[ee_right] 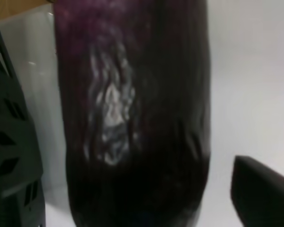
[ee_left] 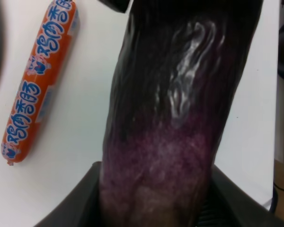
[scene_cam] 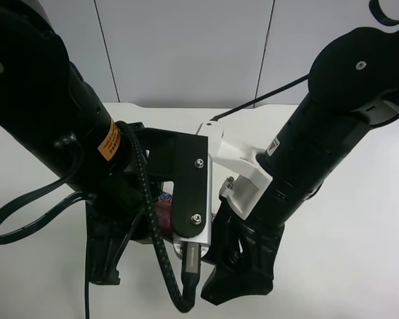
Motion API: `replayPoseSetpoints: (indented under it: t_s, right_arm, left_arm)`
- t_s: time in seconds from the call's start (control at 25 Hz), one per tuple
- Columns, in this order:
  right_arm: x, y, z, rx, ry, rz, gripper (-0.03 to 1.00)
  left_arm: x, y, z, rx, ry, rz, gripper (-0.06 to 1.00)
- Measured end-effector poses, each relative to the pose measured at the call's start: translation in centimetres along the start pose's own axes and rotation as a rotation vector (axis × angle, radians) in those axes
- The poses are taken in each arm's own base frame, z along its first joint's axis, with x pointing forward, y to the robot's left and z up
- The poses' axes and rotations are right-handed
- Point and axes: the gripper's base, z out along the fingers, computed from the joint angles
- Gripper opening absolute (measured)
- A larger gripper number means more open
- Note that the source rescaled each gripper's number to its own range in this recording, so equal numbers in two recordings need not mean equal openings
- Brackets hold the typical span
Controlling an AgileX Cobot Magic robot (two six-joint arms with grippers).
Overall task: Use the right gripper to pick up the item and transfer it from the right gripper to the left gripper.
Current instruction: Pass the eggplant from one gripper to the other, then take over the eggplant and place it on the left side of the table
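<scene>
The eggplant (ee_left: 175, 94), dark purple-black and glossy, fills both wrist views; its neck fades to mauve. My left gripper (ee_left: 156, 208) is shut on the eggplant's mauve neck, with a black finger (ee_left: 75, 208) pressed on each side. My right gripper (ee_right: 128, 123) is open around the eggplant's dark body (ee_right: 132, 118). Its fingers (ee_right: 14, 156) stand clear of the skin, with white table showing in the gaps. In the exterior high view the two arms meet at the middle, and only a mauve sliver of the eggplant (scene_cam: 161, 214) shows between them.
A red-orange printed sausage stick (ee_left: 38, 80) lies on the white table (ee_left: 75, 142) beside the eggplant. The arm with the orange label (scene_cam: 108, 141) and its black cable (scene_cam: 153, 226) crowd the exterior high view's left. The arm with the white bracket (scene_cam: 243, 166) is at its right.
</scene>
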Motion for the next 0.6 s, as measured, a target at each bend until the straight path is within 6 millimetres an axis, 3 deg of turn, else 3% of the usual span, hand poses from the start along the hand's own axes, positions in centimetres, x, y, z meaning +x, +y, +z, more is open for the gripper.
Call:
replayPoseSetpoints:
  t_s: [0.32, 0.6]
  right_arm:
    - [0.2, 0.1, -0.3, 0.012, 0.014, -0.003, 0.99]
    - [1.2, 1.3, -3.4, 0.137, 0.052, -0.003, 0.99]
  left_arm:
    - [0.0, 0.0, 0.0, -0.001, -0.002, 0.000, 0.00]
    - [0.0, 0.0, 0.0, -0.001, -0.002, 0.000, 0.00]
